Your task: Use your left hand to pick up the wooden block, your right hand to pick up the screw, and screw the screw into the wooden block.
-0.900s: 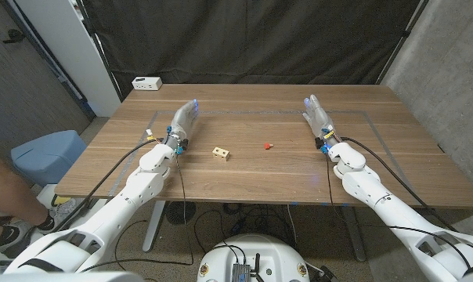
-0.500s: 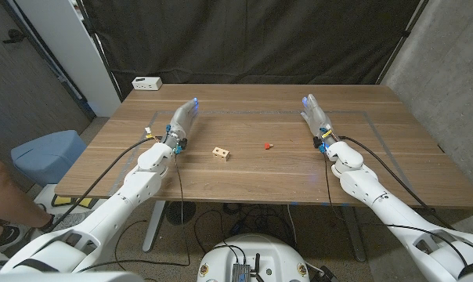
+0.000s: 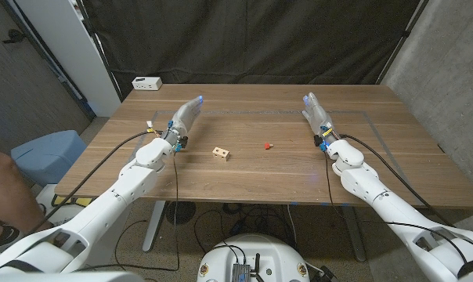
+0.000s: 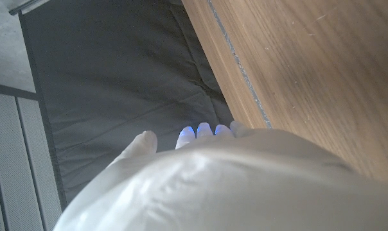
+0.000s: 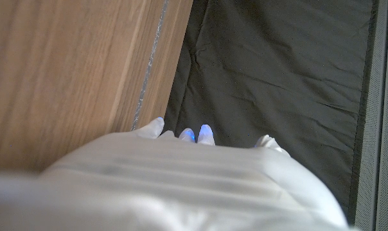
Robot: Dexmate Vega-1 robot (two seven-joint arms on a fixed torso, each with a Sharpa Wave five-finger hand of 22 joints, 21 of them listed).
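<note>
The left hand (image 3: 185, 117) holds nothing, fingers straight, near the table's (image 3: 244, 176) left edge. The wooden block (image 3: 220, 153) and red screw (image 3: 268, 146) lie mid-table, apart. The right hand (image 3: 315, 113) holds nothing too, fingers straight, toward the right edge.

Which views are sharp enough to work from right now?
Head view: evenly lit and sharp, wooden block and screw clear. Left wrist view: left hand a soft, pale blur. Right wrist view: right hand blurred too; table grain smeared.

- Bare table (image 3: 244, 176) between left hand (image 3: 185, 117) and wooden block (image 3: 220, 153); nothing between.
- Right hand (image 3: 315, 113) to screw (image 3: 267, 146): open path.
- White box (image 3: 147, 82) sits at far left corner, well apart.
</note>
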